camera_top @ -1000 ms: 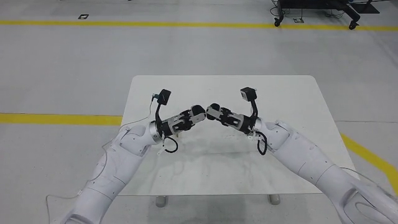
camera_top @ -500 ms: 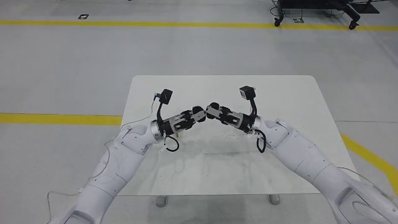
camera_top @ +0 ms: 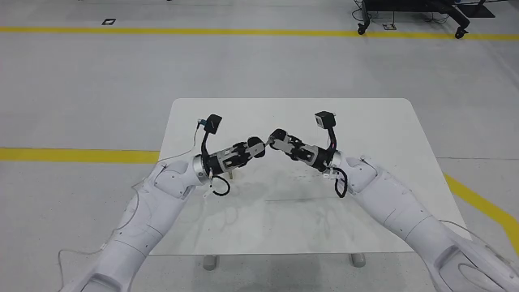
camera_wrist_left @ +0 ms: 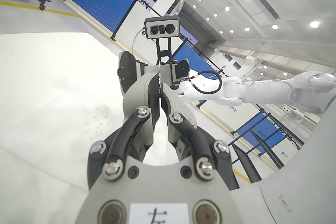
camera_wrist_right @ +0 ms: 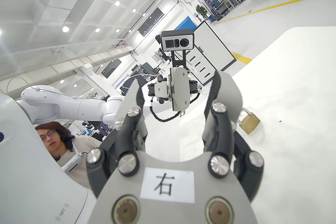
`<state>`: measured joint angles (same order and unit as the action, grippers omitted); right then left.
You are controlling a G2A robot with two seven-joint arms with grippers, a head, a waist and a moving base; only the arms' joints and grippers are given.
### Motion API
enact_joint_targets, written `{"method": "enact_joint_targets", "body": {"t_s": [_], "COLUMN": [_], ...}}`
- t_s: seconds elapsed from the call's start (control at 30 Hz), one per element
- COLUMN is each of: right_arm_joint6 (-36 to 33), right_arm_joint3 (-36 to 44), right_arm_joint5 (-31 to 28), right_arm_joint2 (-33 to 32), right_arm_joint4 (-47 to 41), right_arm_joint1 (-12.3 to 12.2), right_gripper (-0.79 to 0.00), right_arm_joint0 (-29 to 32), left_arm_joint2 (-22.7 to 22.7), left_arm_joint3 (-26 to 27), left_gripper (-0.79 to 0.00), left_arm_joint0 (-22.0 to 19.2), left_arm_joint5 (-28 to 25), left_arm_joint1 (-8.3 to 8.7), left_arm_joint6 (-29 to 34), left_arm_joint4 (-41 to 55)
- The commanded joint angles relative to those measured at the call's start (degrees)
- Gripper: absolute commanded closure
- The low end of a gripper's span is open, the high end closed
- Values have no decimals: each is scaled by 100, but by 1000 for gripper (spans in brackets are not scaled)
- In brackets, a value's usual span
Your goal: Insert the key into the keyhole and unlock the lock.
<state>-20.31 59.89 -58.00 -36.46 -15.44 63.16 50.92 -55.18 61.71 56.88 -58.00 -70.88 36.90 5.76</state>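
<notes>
White surface (camera_top: pixel 389 130) carries the scene, and both arms come in over its near edge. The left arm (camera_top: pixel 174 182) enters from about 7 o'clock and its forearm points toward 2 o'clock. The right arm (camera_top: pixel 381 191) enters from about 5 o'clock and points toward 10 o'clock. The two wrists meet nose to nose above the surface, a little toward 11 o'clock from its centre. Each wrist carries a black camera on an upright bracket, the left one (camera_top: pixel 212 122) and the right one (camera_top: pixel 324 119).

The left jaws are closed, with the ribbed black pads (camera_wrist_left: pixel 153 94) together near the tips and a gap between them lower down. Whether anything thin is pinched between them cannot be told. They are raised off the surface and aimed straight at the other wrist.

The right jaws are spread wide and grip nothing. Their two fingers (camera_wrist_right: pixel 223 96) stand well apart, and the left arm's closed tip (camera_wrist_right: pixel 179 90) sits opposite the gap, near it but apart.

The lock (camera_wrist_right: pixel 249 123), a small brass padlock, lies on the surface below, beside the left gripper's body. Its silver shackle is partly hidden behind one right finger in the right wrist camera's view, and neither pair of jaws touches it.
</notes>
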Motion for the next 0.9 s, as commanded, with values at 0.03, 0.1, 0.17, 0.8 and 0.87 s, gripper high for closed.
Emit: {"method": "enact_joint_targets", "body": {"t_s": [0.03, 0.1, 0.17, 0.8, 0.87], "right_arm_joint6": [1, 1, 1, -286, -622], "right_arm_joint3": [0, 0, 0, 42, -10], "right_arm_joint5": [0, 0, 0, 636, 655], "right_arm_joint2": [0, 0, 0, -325, -512], "right_arm_joint4": [1, 1, 1, 954, 1030], "right_arm_joint1": [0, 0, 0, -157, -269], "right_gripper": [-785, -785, -785, -785, -785], "right_arm_joint0": [0, 0, 0, 48, 72], "left_arm_joint2": [-69, -158, -253, -301, -321], "left_arm_joint3": [177, 293, 392, 613, 646], "left_gripper": [0, 0, 0, 0, 0], "left_arm_joint0": [89, 192, 325, 405, 388], "left_arm_joint5": [0, 2, 143, 704, 788], "left_arm_joint1": [56, 123, 187, 258, 285], "left_arm_joint6": [161, 336, 450, 511, 654], "left_arm_joint4": [-96, -179, 19, -491, -514]}}
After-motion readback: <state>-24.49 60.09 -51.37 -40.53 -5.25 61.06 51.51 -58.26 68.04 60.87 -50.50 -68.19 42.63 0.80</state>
